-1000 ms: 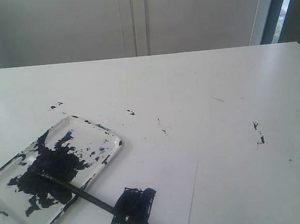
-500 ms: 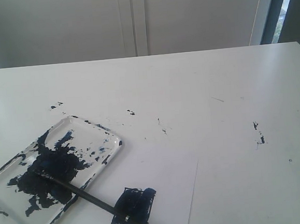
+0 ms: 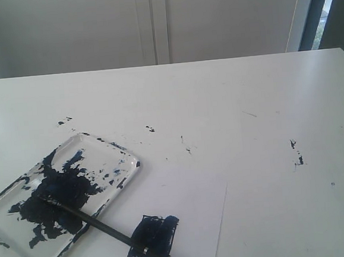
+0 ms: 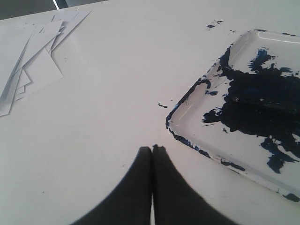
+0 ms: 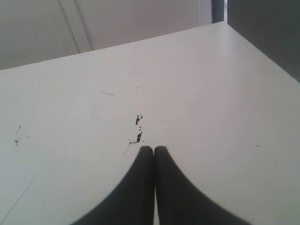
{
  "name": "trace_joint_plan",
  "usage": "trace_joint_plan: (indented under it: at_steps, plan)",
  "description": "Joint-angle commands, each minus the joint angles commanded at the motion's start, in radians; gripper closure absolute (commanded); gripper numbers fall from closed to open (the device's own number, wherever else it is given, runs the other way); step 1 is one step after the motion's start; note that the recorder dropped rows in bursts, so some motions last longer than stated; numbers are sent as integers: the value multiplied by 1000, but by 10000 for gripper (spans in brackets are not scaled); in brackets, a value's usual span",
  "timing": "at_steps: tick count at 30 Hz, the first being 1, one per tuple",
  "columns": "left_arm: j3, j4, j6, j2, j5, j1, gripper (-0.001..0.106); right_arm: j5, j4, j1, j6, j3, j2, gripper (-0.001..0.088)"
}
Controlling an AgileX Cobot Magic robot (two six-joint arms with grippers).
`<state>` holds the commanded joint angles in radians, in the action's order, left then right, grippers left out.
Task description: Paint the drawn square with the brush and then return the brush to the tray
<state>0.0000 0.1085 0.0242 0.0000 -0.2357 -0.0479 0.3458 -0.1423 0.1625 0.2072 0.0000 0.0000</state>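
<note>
The drawn square (image 3: 154, 238) on the white paper (image 3: 190, 210) is smeared dark blue. The brush (image 3: 102, 226) lies with its tip in the clear, paint-blotched tray (image 3: 123, 151) and its handle end across the square. No gripper shows in the exterior view. In the left wrist view my left gripper (image 4: 152, 149) is shut and empty, a short way off the tray (image 4: 187, 105) corner. My right gripper (image 5: 153, 149) is shut and empty over bare table, beside a few paint specks (image 5: 138, 136).
A loose stack of white paper sheets (image 4: 33, 61) lies on the table beyond the left gripper. Small paint specks (image 3: 297, 154) dot the table at the right. The table's far edge (image 3: 167, 64) meets a pale wall.
</note>
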Motion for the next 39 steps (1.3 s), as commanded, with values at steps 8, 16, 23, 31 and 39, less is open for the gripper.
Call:
trace_joint_plan:
  at_steps: [8,16,23,31,39]
  plan:
    - [0,0,0,0,0,0,1053,6,10,0,-44,0,0,868]
    - [0,0,0,0,0,0,1053,6,10,0,-44,0,0,868]
    - [0,0,0,0,0,0,1053,6,10,0,-44,0,0,868]
    - [0,0,0,0,0,0,1053,6,10,0,-44,0,0,868]
    - [0,0,0,0,0,0,1053,6,10,0,-44,0,0,868]
